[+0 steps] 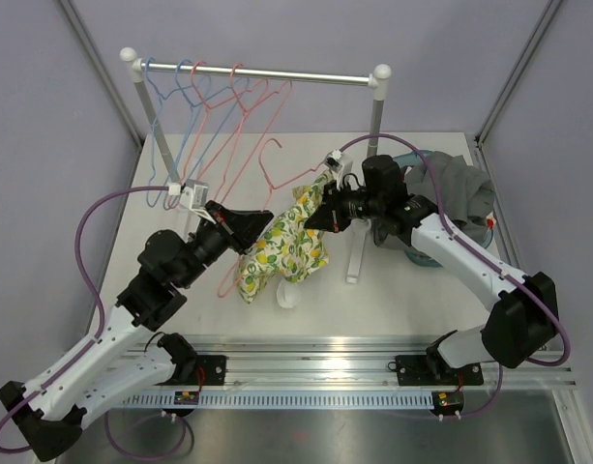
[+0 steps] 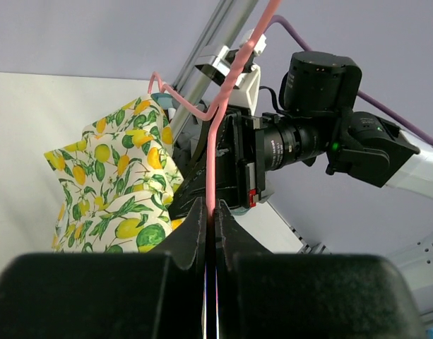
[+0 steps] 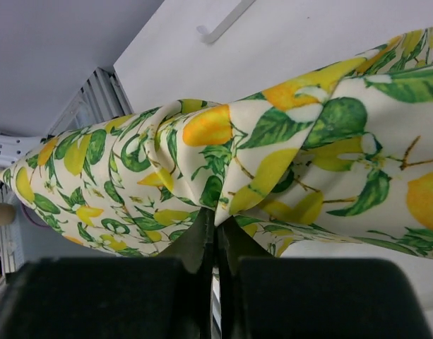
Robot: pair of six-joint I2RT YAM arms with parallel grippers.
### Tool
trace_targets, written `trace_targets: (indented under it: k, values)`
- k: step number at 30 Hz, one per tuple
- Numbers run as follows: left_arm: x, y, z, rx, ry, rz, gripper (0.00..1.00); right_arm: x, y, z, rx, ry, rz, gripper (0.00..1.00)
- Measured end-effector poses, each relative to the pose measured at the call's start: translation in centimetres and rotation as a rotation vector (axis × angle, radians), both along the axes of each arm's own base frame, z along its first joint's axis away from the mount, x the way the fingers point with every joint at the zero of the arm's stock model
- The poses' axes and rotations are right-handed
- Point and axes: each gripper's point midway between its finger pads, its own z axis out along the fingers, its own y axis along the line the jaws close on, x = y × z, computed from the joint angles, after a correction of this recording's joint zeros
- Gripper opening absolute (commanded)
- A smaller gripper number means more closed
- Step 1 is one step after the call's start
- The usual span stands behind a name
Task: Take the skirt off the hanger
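The skirt (image 1: 281, 246), white with a lemon print, hangs bunched from a pink wire hanger (image 1: 266, 164) above the middle of the table. My left gripper (image 1: 246, 227) is shut on the hanger's wire (image 2: 210, 155), which runs up from between its jaws (image 2: 211, 208). The skirt (image 2: 114, 191) hangs to the right of that wire. From the right, my right gripper (image 1: 320, 215) has come in against the skirt's upper edge. In the right wrist view that gripper (image 3: 216, 219) is shut on a fold of the skirt (image 3: 273, 141).
A white clothes rail (image 1: 257, 74) with several pink and blue wire hangers stands at the back. Its white foot (image 1: 356, 256) lies just right of the skirt. A grey garment (image 1: 460, 188) is heaped at the right edge, and a small white object (image 1: 287, 295) lies below the skirt.
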Motion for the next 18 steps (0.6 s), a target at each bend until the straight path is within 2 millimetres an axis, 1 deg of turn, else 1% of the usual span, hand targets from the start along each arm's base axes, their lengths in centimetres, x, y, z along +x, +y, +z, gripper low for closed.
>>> trace_targets:
  k: [4, 7, 8, 10, 13, 16, 18]
  values:
    - [0.0, 0.1, -0.6, 0.02, 0.002, 0.003, 0.0, -0.6, -0.2, 0.1, -0.011, -0.022, 0.051, 0.0]
    - [0.1, 0.3, -1.4, 0.069, -0.006, 0.012, 0.0, -1.8, -0.8, 1.6, -0.002, -0.052, 0.146, 0.0]
    - [0.2, 0.3, -1.7, 0.085, -0.006, 0.015, 0.0, -2.1, -1.2, 2.8, 0.014, -0.078, 0.186, 0.0]
    - [0.4, 0.6, -2.7, 0.128, -0.004, 0.03, 0.0, -2.4, -2.2, 5.8, 0.051, -0.141, 0.251, 0.0]
    - [0.9, 0.7, -4.3, 0.185, 0.002, 0.046, 0.0, -2.9, -3.6, 10.9, 0.095, -0.273, 0.322, 0.0]
    - [1.4, 1.0, -6.0, 0.231, 0.012, 0.069, 0.0, -4.1, -4.8, 16.2, 0.119, -0.42, 0.366, 0.0]
    - [1.6, 1.3, -6.9, 0.257, 0.019, 0.087, 0.0, -5.1, -5.6, 19.4, 0.131, -0.51, 0.373, 0.0]
